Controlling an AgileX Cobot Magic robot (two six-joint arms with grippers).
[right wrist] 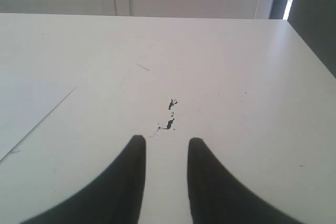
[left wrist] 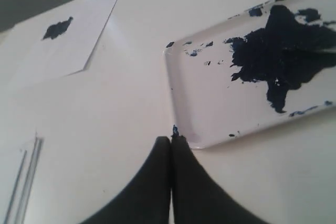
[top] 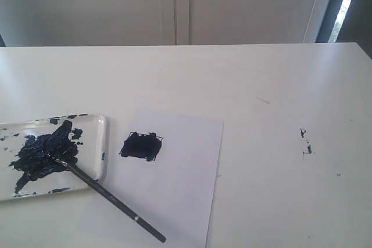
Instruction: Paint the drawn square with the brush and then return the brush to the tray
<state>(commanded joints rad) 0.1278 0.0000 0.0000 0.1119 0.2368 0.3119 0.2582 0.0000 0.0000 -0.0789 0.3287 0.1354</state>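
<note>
Inspector: Brush (top: 110,197) handle tip lies nearest, resting on the paper sheet (top: 186,166). Its bristles sit in the navy blotch of the tray (top: 103,143) at the near left, and the shaft crosses the tray's right rim.
Supervisor: And the drawn square (top: 141,146)?
Inspector: Filled dark navy, just right of the tray, ragged along its outline.
Supervisor: Grippers?
Inspector: Left gripper (left wrist: 171,139) has its jaws pressed together, holding nothing, held well above the table. Right gripper (right wrist: 166,140) has its jaws spread, empty, held back above the table (top: 261,74), pointing toward the paint specks (top: 305,142) at the right.
Supervisor: Verdict on the return?
Inspector: Judged only partly seated. To finish well, the left jaws should part, pinch the shaft mid-length, lift it low and lay it wholly inside the rim, keeping the wet bristles off the paper
</note>
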